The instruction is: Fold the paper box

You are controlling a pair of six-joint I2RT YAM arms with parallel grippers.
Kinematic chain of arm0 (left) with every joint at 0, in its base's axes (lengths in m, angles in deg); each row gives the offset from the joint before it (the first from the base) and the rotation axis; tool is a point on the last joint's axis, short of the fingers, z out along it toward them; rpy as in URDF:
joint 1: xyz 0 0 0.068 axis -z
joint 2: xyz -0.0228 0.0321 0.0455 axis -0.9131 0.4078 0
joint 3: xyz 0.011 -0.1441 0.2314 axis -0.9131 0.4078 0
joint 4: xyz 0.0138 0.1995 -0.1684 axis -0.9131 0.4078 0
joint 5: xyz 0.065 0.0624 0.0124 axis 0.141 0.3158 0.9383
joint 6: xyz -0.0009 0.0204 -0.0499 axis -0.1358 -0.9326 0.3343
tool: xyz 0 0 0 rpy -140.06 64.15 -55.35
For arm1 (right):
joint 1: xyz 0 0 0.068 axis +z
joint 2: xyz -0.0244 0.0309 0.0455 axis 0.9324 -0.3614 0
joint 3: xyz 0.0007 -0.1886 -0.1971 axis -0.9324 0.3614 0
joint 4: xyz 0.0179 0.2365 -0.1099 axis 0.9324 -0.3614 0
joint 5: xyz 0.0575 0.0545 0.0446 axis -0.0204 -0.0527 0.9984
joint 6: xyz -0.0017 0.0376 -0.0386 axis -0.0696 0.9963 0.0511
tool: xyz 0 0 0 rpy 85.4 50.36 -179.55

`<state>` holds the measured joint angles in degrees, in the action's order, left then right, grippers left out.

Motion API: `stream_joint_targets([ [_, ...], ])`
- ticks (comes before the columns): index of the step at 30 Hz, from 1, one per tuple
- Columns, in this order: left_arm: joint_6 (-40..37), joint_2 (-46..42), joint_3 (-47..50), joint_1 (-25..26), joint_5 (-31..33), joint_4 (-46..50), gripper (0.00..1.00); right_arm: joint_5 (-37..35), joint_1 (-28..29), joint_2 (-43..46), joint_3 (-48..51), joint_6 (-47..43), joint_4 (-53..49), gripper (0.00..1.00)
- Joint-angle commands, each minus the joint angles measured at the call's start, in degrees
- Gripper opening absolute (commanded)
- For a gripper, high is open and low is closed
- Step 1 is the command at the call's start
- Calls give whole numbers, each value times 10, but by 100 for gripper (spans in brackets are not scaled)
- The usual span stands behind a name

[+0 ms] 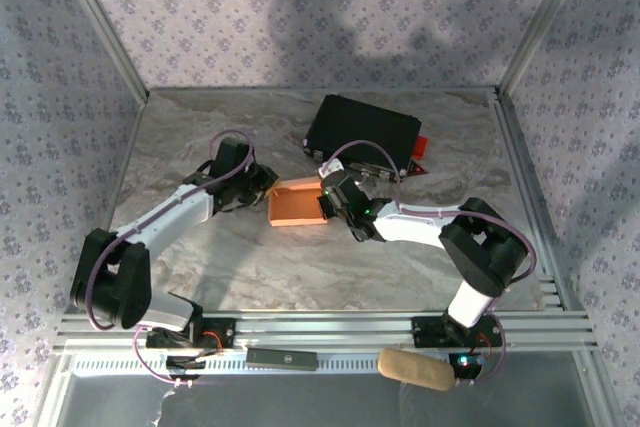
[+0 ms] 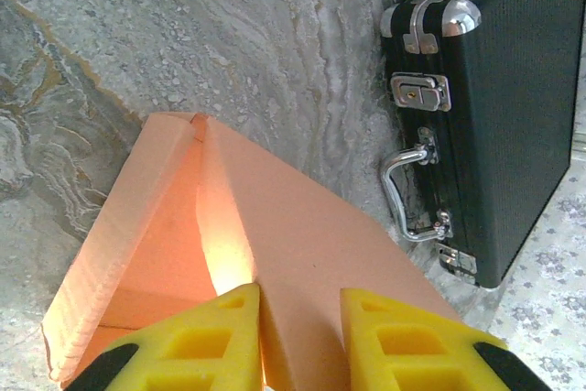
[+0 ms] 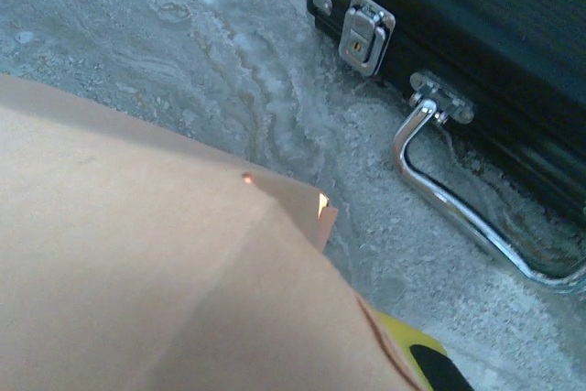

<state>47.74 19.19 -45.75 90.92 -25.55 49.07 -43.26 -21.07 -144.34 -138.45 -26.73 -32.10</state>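
Note:
The salmon-pink paper box (image 1: 298, 207) lies in the middle of the table, partly folded, with its walls raised. My left gripper (image 1: 262, 190) is at its left end. In the left wrist view its yellow fingers (image 2: 215, 341) straddle a raised panel of the paper box (image 2: 311, 226), one inside and one outside, closed in on it. My right gripper (image 1: 332, 205) is at the box's right end. A wide panel of the paper box (image 3: 137, 254) covers its jaws. One yellow fingertip (image 3: 409, 343) shows at the panel's edge, pressed against the cardboard.
A black hard case (image 1: 362, 132) with metal latches and a chrome handle (image 3: 458, 208) lies just behind the box, close to both grippers. Patterned walls enclose the marble table (image 1: 250, 267). A tan roll (image 1: 414, 368) and a dark bar (image 1: 282, 357) rest on the front rail.

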Motion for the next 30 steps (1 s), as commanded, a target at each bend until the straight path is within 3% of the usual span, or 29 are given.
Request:
stream_joint_targets([
  [1,-24,-11,15,16,22,31,15,26,-5,10,-19,40,-9,13],
  [9,-32,-29,14,26,70,55,13,133,-27,102,-20,69,-82,41],
  [13,-31,-30,16,28,78,51,12,200,-37,161,1,105,-108,46],
  [17,-29,-30,17,30,81,48,12,213,-49,205,17,147,-131,47],
  [19,-29,-30,17,31,81,48,12,222,-83,217,14,190,-143,49],
  [24,-33,-34,13,31,81,53,12,280,-181,188,-57,275,-203,53],
  [30,-21,-39,15,31,81,46,12,363,-207,60,-199,353,-374,54],
])
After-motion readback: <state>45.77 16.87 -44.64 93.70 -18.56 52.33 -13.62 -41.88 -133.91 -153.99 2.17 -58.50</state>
